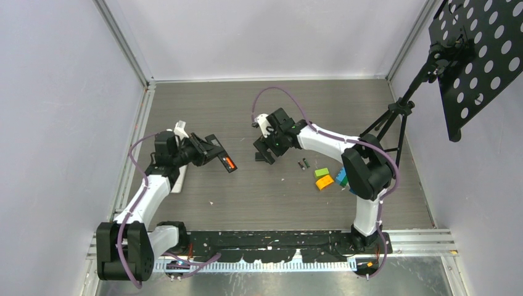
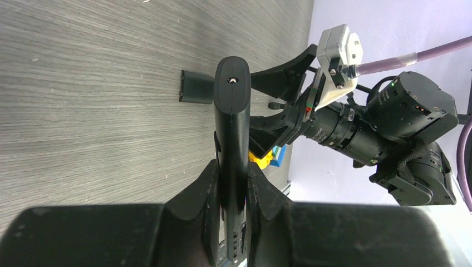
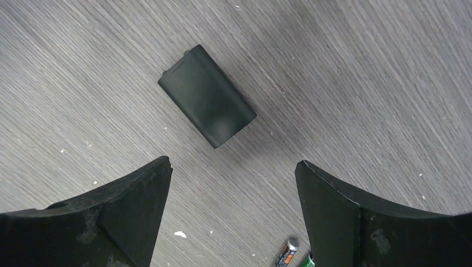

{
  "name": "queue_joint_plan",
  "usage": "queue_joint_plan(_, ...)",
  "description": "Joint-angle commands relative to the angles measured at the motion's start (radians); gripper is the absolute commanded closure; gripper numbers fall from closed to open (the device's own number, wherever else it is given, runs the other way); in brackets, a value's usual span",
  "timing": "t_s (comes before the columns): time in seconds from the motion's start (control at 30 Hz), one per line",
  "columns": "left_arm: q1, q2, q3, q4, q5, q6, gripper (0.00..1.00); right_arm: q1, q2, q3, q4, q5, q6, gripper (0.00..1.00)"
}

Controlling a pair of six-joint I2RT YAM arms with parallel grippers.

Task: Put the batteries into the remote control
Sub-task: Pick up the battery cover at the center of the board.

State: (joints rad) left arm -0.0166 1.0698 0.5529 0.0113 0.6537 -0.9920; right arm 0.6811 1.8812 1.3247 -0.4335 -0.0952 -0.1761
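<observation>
The left pincer (image 2: 231,172) is clamped narrow on the remote (image 2: 232,111), its two fingers pressed against the remote's long sides, so that the black body sticks out crosswise on both sides of the fingertips and is held above the table (image 1: 284,197). From above, an orange battery (image 1: 229,163) shows in the open end of the remote (image 1: 219,154), the end farthest from the left pincer (image 1: 198,150). The right pincer (image 3: 234,167) stands wide, holding nothing, its fingers (image 3: 133,206) spread well apart over the table. Just ahead of its fingertips, slightly toward its left finger, a small black cover (image 3: 207,111) lies flat on the table, apart from both fingers. Behind the gap, close to its right finger, the ends of two loose batteries (image 3: 288,256) lie side by side on the table. From above, these batteries (image 1: 303,164) sit behind the right pincer (image 1: 267,151), toward its arm, and green (image 1: 321,172), orange (image 1: 324,182) and blue (image 1: 341,177) blocks lie just past them. The two pincers face each other across a stretch of table, apart.
</observation>
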Motion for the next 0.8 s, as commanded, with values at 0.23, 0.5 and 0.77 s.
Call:
queue_joint_plan(0.23, 0.012, 0.036, 0.062, 0.053, 0.058, 0.004, 1.0, 0.019, 0.111, 0.109, -0.069, 0.02, -0.124, 0.14)
queue_joint_plan(0.5, 0.012, 0.038, 0.063, 0.052, 0.071, -0.003, 1.0, 0.02, 0.191, 0.17, -0.068, 0.053, -0.157, 0.15)
queue_joint_plan(0.77, 0.012, 0.012, 0.059, 0.037, 0.077, -0.004, 1.0, 0.011, 0.242, 0.228, -0.072, 0.055, -0.132, 0.19)
